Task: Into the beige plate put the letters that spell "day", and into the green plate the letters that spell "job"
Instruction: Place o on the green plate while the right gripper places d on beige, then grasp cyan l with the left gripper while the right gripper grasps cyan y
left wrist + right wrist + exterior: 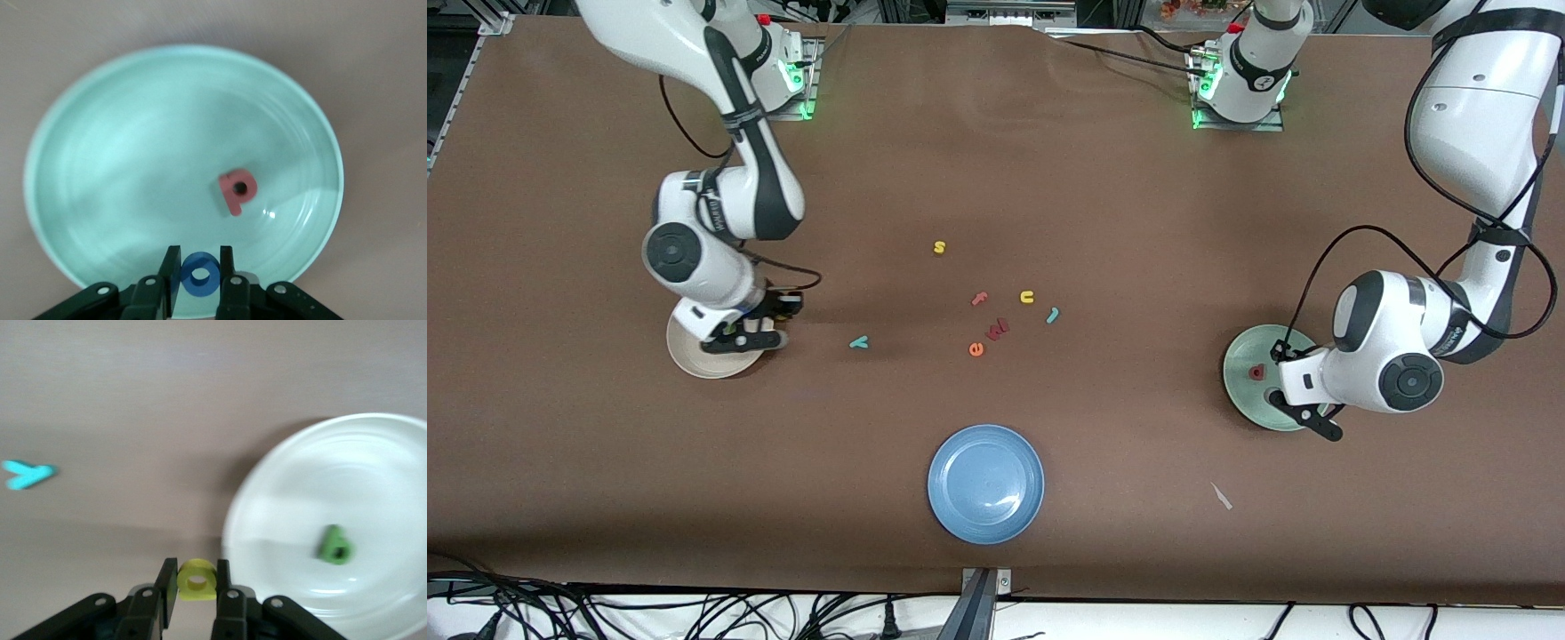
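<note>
Holding a small blue ring letter (200,274), the left gripper (199,273) hangs over the round pale green plate (100,167), with a little red letter (236,191) lying in the plate just past its fingertips. It should open low, clear of that letter. The right gripper (195,581) pinches a small yellow round letter (197,579) beside the round cream plate (373,467), where a small green letter (334,545) lies. It should move over the plate first.

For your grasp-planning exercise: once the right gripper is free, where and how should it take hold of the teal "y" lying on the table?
The teal y lies flat on the bare table, apart from other letters. Probably best to come straight down from above and close the fingers across its single straight stem, the narrowest part, rather than across the forked arms, which spread wider and could twist out.
</note>
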